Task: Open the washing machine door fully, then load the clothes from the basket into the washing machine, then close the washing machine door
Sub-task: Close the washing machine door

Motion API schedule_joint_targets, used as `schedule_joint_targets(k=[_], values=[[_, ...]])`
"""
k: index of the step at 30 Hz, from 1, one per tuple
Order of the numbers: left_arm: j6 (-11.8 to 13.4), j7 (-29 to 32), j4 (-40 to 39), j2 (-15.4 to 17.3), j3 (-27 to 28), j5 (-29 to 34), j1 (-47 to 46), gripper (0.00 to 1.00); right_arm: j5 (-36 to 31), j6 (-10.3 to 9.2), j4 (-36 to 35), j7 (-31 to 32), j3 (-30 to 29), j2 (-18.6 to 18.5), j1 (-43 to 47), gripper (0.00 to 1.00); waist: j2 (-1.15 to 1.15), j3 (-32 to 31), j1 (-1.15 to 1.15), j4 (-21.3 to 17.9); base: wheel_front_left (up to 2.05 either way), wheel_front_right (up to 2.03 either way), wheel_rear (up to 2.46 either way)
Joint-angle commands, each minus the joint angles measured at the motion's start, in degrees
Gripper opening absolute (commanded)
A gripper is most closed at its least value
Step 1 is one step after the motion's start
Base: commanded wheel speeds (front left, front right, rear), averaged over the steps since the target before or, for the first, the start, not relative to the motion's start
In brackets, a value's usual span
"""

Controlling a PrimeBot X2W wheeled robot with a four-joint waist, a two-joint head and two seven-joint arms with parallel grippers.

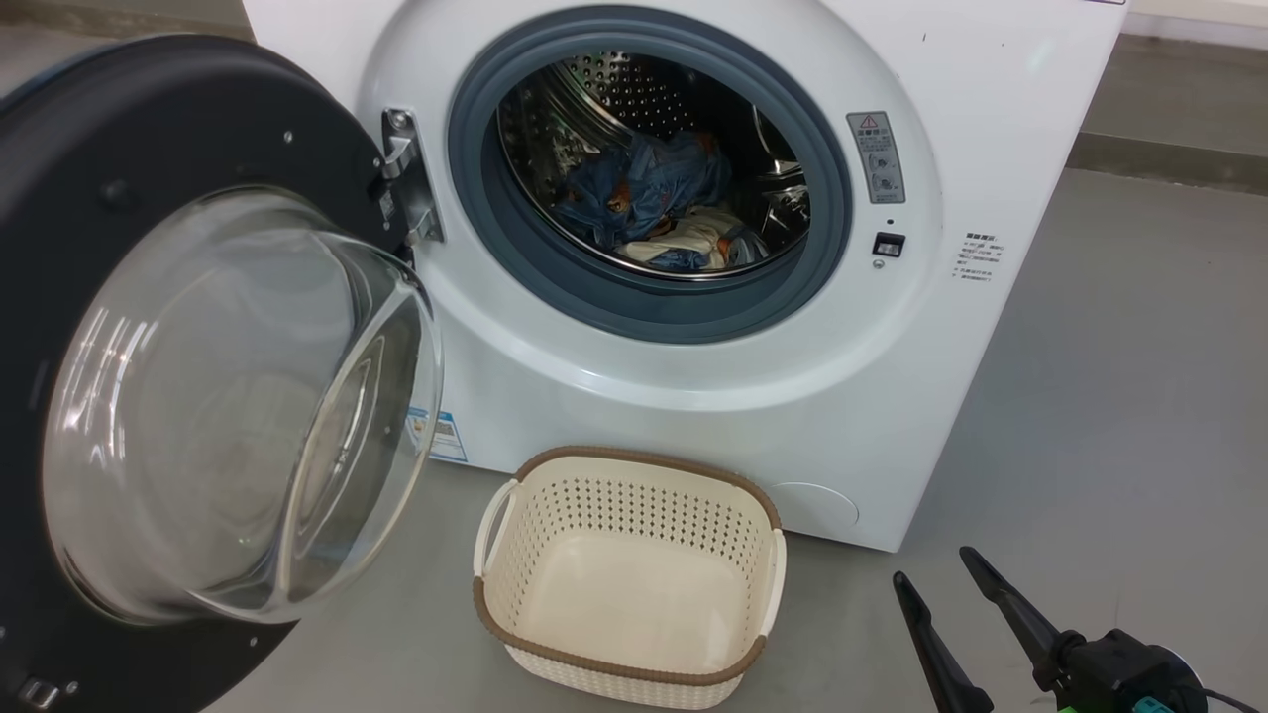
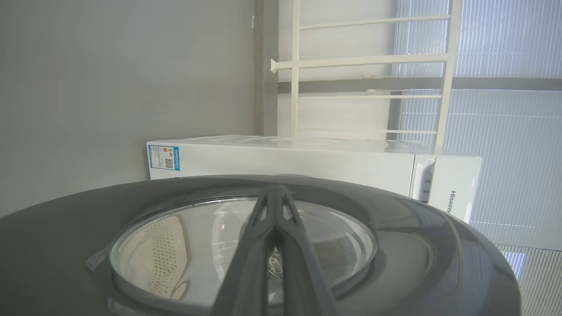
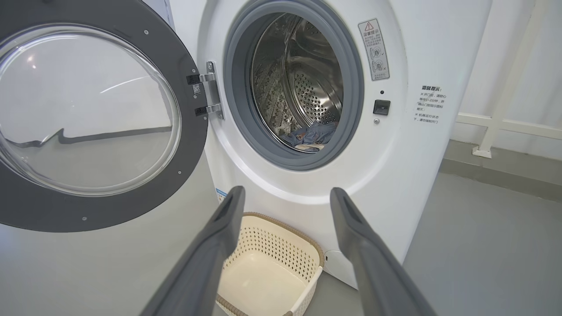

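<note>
The white washing machine (image 1: 693, 396) stands with its door (image 1: 149, 109) swung wide to the left, glass bowl facing me. Blue and cream clothes (image 1: 654, 198) lie low in the steel drum, also seen as clothes (image 3: 309, 136) in the right wrist view. On the floor before the washer sits the cream basket (image 1: 634, 515), its bottom bare. My right gripper (image 1: 933, 566) hovers open at the lower right, apart from the basket (image 3: 281, 254); right gripper (image 3: 287, 195) points at the washer's lower front. My left gripper (image 2: 274, 193) is shut, fingers lying over the outer face of the door (image 2: 66, 245).
Grey floor (image 1: 1109, 396) stretches to the right of the washer. A white rail frame (image 3: 496, 127) stands by the wall behind the machine's right side. The hinge (image 1: 406, 178) holds the door on the left of the opening.
</note>
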Motion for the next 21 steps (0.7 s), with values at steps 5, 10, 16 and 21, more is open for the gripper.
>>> schedule_joint_targets(k=[5, 10, 16, 21], values=[[2.47, 6.11, -7.76, 0.77, -1.32, -0.91, 1.72, 0.00, 0.08, 0.08, -1.58, -0.27, 0.54, -0.34, -0.56, 1.00, 0.00, 0.10, 0.00, 0.38, 0.00, 0.00, 0.00], [4.41, 9.86, -13.13, -0.62, -2.35, -1.52, 3.12, 0.00, -0.06, 0.08, -1.60, -0.27, 0.20, -0.01, -0.44, 1.00, 0.00, 0.20, 0.00, 0.70, 0.00, 0.00, 0.00], [6.47, 12.88, -18.63, -2.59, -3.66, -1.95, 4.42, 0.00, -0.07, 0.08, -1.69, -0.27, 0.01, 0.31, -0.40, 1.00, 0.00, 0.38, 0.00, 1.18, 0.00, 0.00, 0.00], [8.38, 15.84, -24.07, -4.66, -5.22, -2.39, 5.80, 0.00, -0.08, 0.08, -1.72, -0.27, -0.01, 0.73, -0.58, 1.00, 0.00, 0.56, 0.00, 1.51, 0.00, 0.00, 0.00]])
